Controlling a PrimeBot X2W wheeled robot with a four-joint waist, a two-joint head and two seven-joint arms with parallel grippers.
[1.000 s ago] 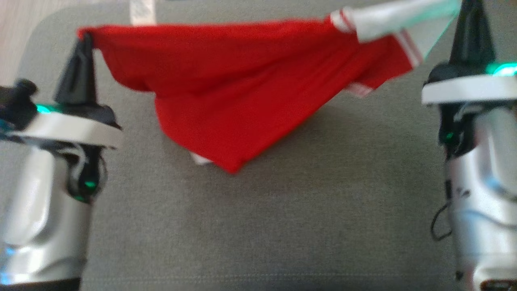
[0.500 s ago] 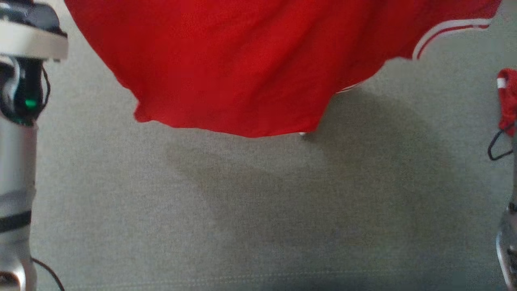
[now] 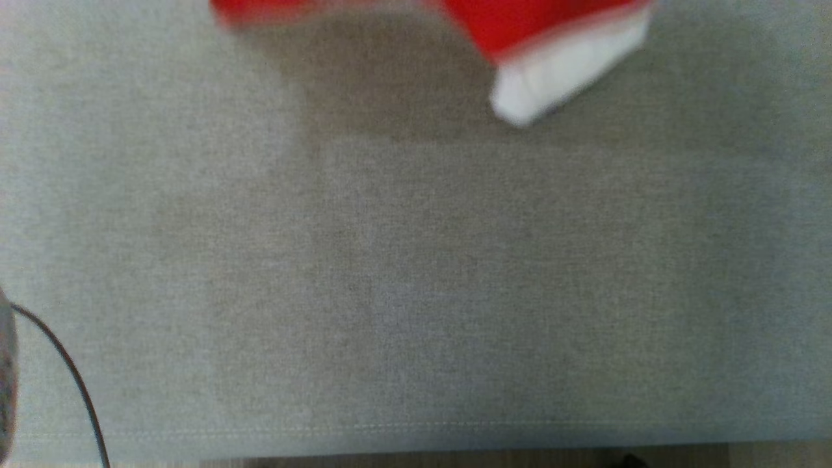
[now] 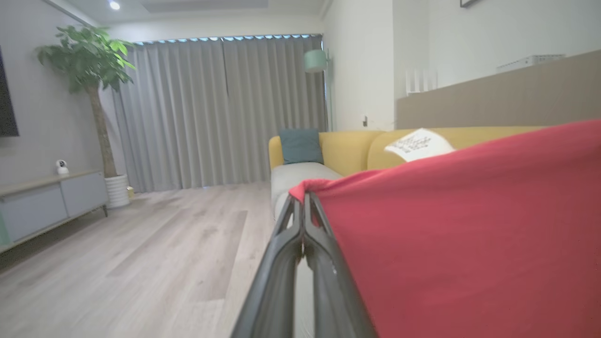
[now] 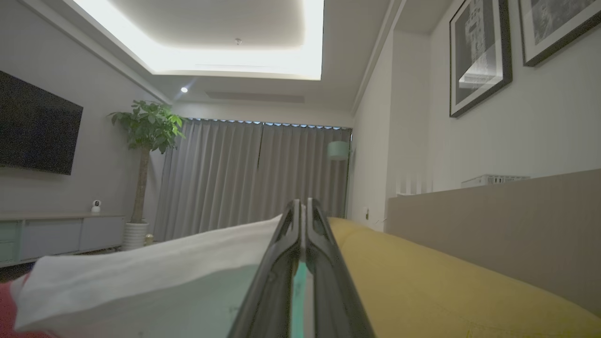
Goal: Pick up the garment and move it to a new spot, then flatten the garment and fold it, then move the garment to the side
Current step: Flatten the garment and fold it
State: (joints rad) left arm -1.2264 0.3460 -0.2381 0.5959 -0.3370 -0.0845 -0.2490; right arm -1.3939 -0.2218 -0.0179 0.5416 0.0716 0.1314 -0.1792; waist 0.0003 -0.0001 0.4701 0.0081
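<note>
The garment is red with a white part. Its lower edge (image 3: 520, 29) hangs blurred at the top of the head view, above the grey cushion (image 3: 416, 260). In the left wrist view my left gripper (image 4: 304, 199) is shut on a red corner of the garment (image 4: 460, 225), which stretches away to the right. In the right wrist view my right gripper (image 5: 300, 206) is shut on the garment's white part (image 5: 155, 272), which spreads to the left of the fingers.
A yellow sofa back (image 5: 446, 281) and a teal cushion (image 4: 300, 145) lie ahead of the grippers. A wooden floor (image 4: 141, 263), a potted tree (image 4: 89, 75) and a low cabinet (image 4: 42, 202) stand off to the left. A black cable (image 3: 65, 370) curves at the head view's lower left.
The garment has risen from the cushion to the top edge of the head view. The right arm has left that view, and only a sliver of the left arm still shows. The whole picture shifted, so the camera moved too.
</note>
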